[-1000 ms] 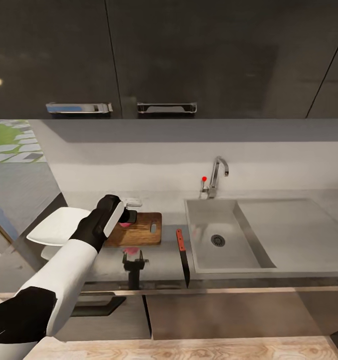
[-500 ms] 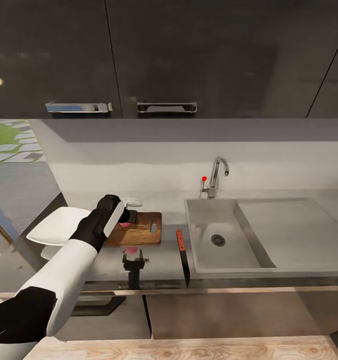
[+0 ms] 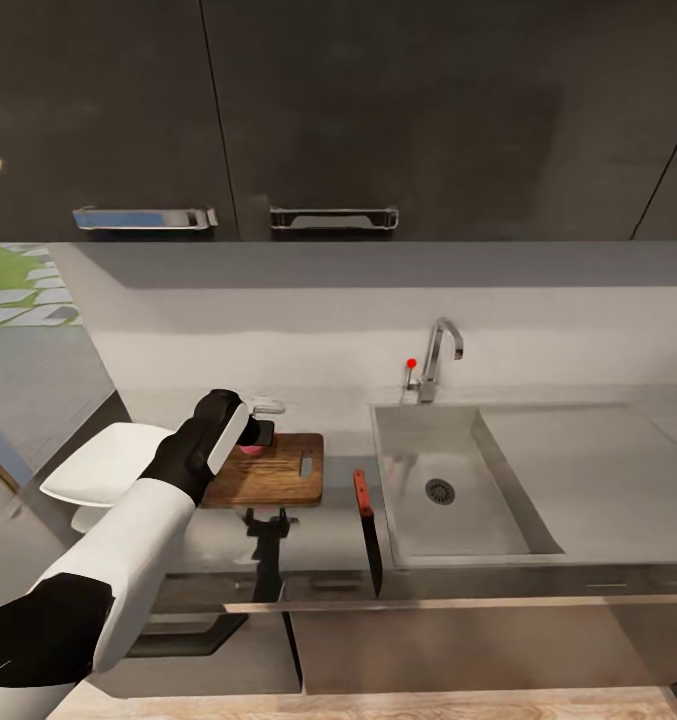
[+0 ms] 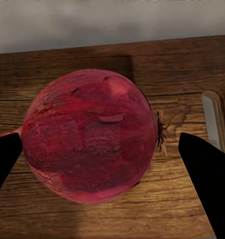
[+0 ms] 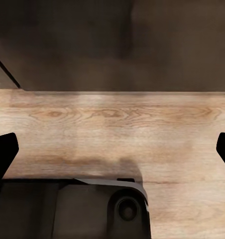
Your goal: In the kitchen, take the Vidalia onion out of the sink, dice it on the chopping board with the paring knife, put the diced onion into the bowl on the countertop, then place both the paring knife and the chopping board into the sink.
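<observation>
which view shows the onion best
The left wrist view: the Vidalia onion looms large on the chopping board. In the head view it is a pink sliver beside the left end effector.

The left arm (image 3: 138, 530) is reaching forward, its gripper (image 4: 112, 154) standing with fingers spread apart. The right gripper (image 5: 112, 149) is pointing downward, fingers spread wide.

Soft, even simulator light; the glossy bench (image 3: 318, 540) mirrors the arm, upper cabinets (image 3: 378, 110) are dim, and all views are slightly blurred.
</observation>
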{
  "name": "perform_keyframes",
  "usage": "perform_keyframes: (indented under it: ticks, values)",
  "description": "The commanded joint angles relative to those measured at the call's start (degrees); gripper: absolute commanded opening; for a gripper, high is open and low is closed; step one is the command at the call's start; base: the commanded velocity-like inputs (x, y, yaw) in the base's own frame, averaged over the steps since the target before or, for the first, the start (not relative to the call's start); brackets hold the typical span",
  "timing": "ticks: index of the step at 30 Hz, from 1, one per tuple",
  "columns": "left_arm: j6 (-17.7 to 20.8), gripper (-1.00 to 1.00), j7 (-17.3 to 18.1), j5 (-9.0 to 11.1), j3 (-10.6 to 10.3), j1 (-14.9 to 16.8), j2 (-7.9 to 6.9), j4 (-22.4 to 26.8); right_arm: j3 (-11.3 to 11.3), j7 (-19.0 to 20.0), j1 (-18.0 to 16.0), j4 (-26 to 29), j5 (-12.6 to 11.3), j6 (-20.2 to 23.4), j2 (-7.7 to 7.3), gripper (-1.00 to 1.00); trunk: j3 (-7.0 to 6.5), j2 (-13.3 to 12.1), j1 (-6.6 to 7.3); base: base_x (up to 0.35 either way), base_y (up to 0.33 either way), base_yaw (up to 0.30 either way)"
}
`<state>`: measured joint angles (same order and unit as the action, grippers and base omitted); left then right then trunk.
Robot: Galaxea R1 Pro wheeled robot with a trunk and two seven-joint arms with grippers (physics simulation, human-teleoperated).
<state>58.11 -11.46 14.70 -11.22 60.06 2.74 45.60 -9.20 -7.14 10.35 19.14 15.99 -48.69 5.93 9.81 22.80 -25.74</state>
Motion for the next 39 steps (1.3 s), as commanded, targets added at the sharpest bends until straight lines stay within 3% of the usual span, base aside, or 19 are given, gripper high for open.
perform_keyframes:
  ticks: [1, 39]
  values:
    - [0.16, -1.0, -0.58, 0.59, -0.13, 0.05, -0.02, 0.03, -0.21, -0.41, 0.02, 0.11, 0.62, 0.0, 0.04, 1.0, 0.11, 0.11, -0.04, 0.015, 0.0, 0.0]
    - [0.16, -1.0, -0.58, 0.59, -0.12, 0.05, -0.08, -0.06, -0.16, -0.31, 0.02, 0.11, 0.65, 0.03, 0.1, 1.0, 2.17, 0.11, -0.04, 0.001, 0.0, 0.0]
